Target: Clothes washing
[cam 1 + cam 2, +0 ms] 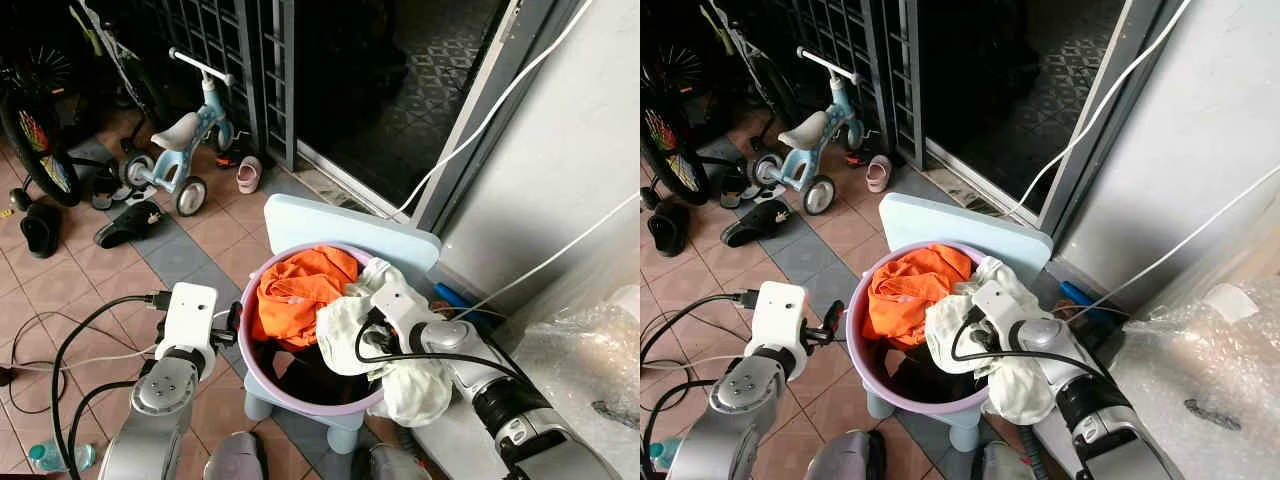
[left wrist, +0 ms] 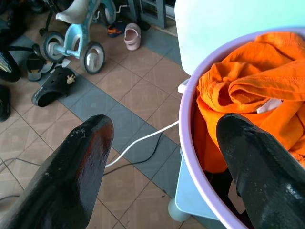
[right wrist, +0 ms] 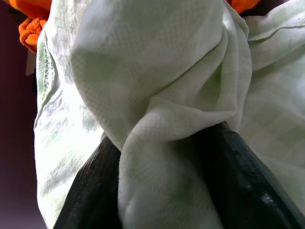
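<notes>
Right gripper (image 3: 162, 176) has its two black fingers pinched on a fold of pale, thin-woven cloth (image 1: 405, 380), which bunches between them and drapes over the basin's right rim. Left gripper (image 2: 162, 157) stands wide apart and holds nothing, one finger outside the basin's left rim and the other over its inside.

Largest nearby is a grey wall on the right, with white cables running down it, and a dark doorway behind a metal grille. Sheets of crinkled bubble wrap (image 1: 590, 350) lie at the right edge. On the tiled floor (image 1: 70, 280) stands a light-blue child's tricycle (image 1: 185, 145), with black slippers (image 1: 128, 222) just beside it and a small pink shoe (image 1: 248, 175) near the grille.

A round lilac plastic basin (image 1: 262, 372) rests on a pale-blue plastic stool (image 1: 345, 228). Inside, toward the back rim, lies a crumpled orange garment (image 1: 300, 290) with stitched seams; dark fabric shows beneath it.
</notes>
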Controlling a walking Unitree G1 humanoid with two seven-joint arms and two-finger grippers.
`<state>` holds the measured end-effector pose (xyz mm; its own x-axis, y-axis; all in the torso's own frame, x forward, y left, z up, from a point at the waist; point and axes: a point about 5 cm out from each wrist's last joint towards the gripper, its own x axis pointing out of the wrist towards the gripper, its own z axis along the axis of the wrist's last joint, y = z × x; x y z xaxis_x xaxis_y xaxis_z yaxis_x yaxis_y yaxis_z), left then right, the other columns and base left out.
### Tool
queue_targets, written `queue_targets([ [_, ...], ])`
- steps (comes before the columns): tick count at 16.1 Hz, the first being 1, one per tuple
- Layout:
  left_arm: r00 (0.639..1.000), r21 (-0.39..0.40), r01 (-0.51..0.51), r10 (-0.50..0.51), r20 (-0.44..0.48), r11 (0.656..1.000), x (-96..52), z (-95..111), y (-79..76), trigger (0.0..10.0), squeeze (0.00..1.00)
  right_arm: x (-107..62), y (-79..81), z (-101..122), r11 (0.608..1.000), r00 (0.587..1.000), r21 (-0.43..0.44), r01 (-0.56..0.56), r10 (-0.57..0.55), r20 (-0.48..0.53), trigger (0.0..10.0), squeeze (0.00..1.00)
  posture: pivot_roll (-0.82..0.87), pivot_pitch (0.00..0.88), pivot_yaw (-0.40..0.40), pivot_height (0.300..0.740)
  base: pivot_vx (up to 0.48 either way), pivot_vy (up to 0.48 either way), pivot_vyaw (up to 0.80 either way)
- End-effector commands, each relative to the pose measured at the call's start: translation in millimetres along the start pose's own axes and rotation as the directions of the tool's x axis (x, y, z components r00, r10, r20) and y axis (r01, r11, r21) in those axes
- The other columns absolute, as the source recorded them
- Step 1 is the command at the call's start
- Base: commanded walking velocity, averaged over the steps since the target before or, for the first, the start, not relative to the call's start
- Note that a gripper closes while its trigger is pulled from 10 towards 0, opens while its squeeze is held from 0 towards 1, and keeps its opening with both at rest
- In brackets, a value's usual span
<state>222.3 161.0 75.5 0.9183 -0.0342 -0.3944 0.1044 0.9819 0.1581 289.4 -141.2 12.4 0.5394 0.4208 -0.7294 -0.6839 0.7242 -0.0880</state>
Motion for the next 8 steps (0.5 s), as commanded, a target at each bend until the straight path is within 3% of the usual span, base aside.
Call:
queue_targets([
  [1,1.0,0.009,-0.006,0.006,0.0,1.0,1.0,0.5,-0.5,10.0,0.0,0.6,-0.8,-0.6,1.0,1.0,0.029,0.006,-0.006,0.002,0.0,0.0,0.05,0.096,-0.045,0.74,0.0,0.0,0.0],
  [4,1.0,0.012,-0.008,0.008,0.01,1.0,3.3,4.6,0.6,10.0,0.0,0.4,-3.8,0.7,0.999,1.0,0.042,0.014,-0.014,0.003,0.0,0.0,0.05,0.09,-0.059,0.74,0.0,0.0,0.0],
  [8,0.998,-0.008,-0.048,0.049,0.032,0.999,2.3,13.2,13.5,10.0,0.0,-1.0,-8.4,9.5,0.998,1.0,0.066,0.012,-0.013,0.028,0.0,0.0,0.05,0.086,-0.062,0.74,0.0,0.0,0.0],
])
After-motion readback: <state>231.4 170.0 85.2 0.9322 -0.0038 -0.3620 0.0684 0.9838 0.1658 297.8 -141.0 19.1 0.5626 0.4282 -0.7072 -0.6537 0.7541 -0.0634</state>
